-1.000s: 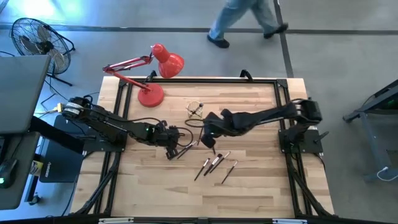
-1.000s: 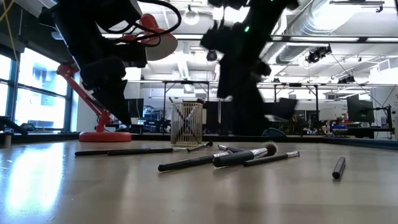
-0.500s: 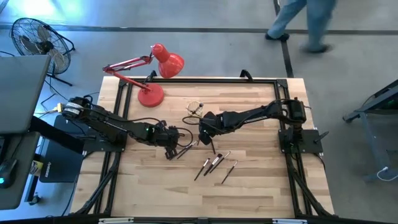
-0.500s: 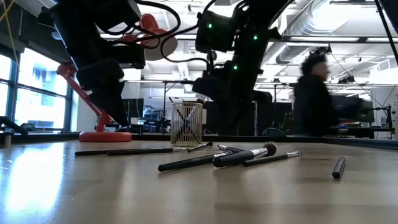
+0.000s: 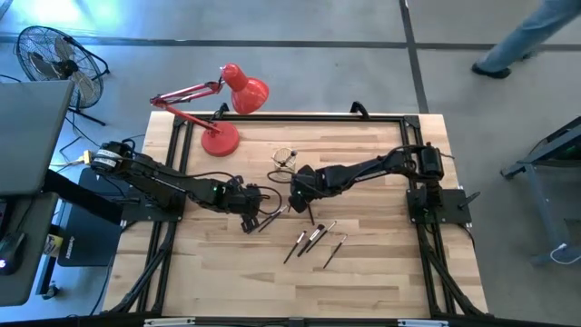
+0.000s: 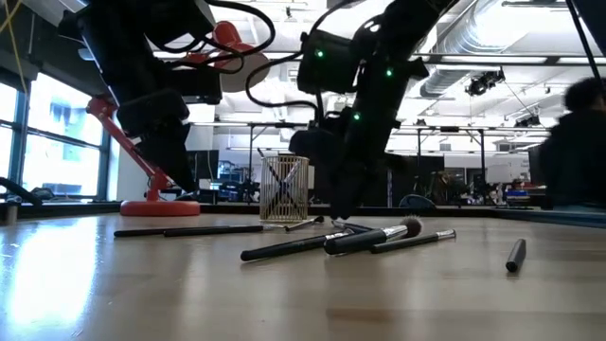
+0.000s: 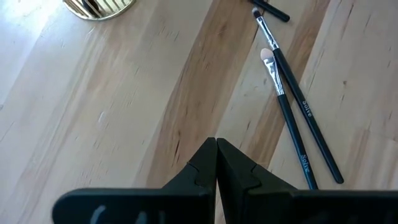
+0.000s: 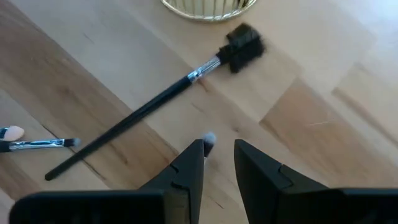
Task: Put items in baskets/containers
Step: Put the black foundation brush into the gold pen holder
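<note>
Several thin dark-handled brushes [image 5: 310,238] lie loose on the wooden table [image 5: 381,272]; they also show in the low view [image 6: 331,242]. The small see-through round cup [image 5: 284,161], gold-wired [image 6: 284,188], stands on its base beyond them. My right gripper [image 8: 219,148] is open by a narrow gap and points down, low over the table [image 6: 338,210], just near of the cup. A fluffy-headed brush [image 8: 186,78] lies between gripper and cup. A pale brush tip [image 8: 209,138] shows by one fingertip. My left gripper [image 7: 216,144] is shut and sits left of two brushes [image 7: 292,118]. My right gripper comes from above with its fingers pointing down. The pale tip of a brush [image 8: 209,138] shows right beside one fingertip [image 8: 194,152], and that finger hides the rest of the brush. I cannot tell whether the fingers touch it.
A red desk lamp stands with its base [image 5: 221,138] at the table's far left corner, its head [image 5: 245,91] reaching past the far edge. A dark brush [image 6: 515,254] lies apart from the others. Bare wood stretches along the near half of the table. A person walks beyond the far edge [image 5: 526,41].
My right gripper has drawn a little toward the cup and then come down, until its fingers stand low over the table among the brushes. The left arm has kept still. The person beyond the table has walked toward the right.
</note>
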